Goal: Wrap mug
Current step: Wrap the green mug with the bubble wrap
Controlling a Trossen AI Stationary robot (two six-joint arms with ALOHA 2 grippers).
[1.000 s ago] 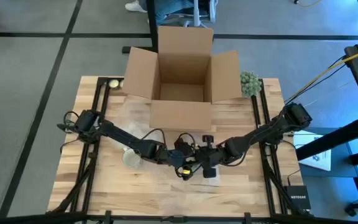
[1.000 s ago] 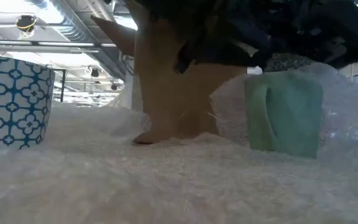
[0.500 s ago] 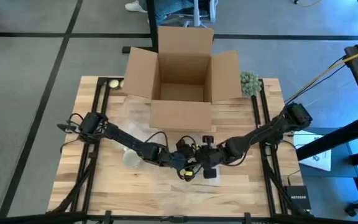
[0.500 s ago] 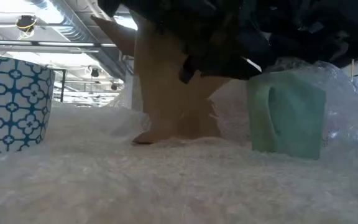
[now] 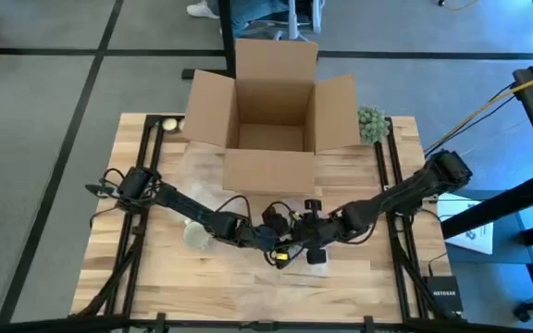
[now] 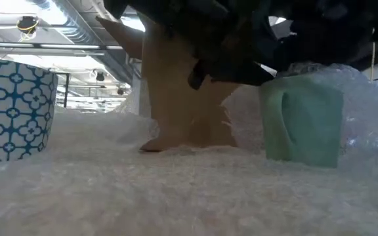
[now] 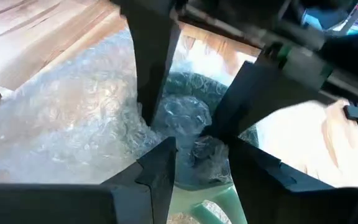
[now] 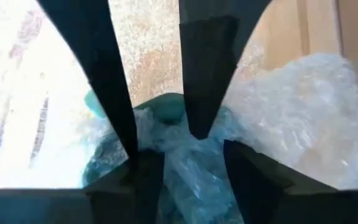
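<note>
Meeting over the middle of the wooden surface (image 5: 155, 277), both arms work at one spot in front of the open cardboard box (image 5: 268, 111). The green mug (image 6: 302, 124) stands upright there on the bubble wrap (image 6: 176, 190), with more film bunched over its mouth and rising behind it. The left end effector (image 7: 194, 152) has its fingers spread either side of the crumpled film stuffed into the mug's opening, and the right end effector (image 8: 169, 140) reaches in from the opposite side, its fingers likewise parted around the gathered plastic rather than clamped on it. Several things could go wrong from here, as I judge it. The two end effectors crowd the same small opening, so a careless push could knock them together. The mug is light and upright on a soft, slippery sheet, so a sideways tug on the film could tip it or drag it. Loosely tucked wrap may also spring back out once released. A second, blue-patterned mug (image 6: 15, 108) stands well apart.
</note>
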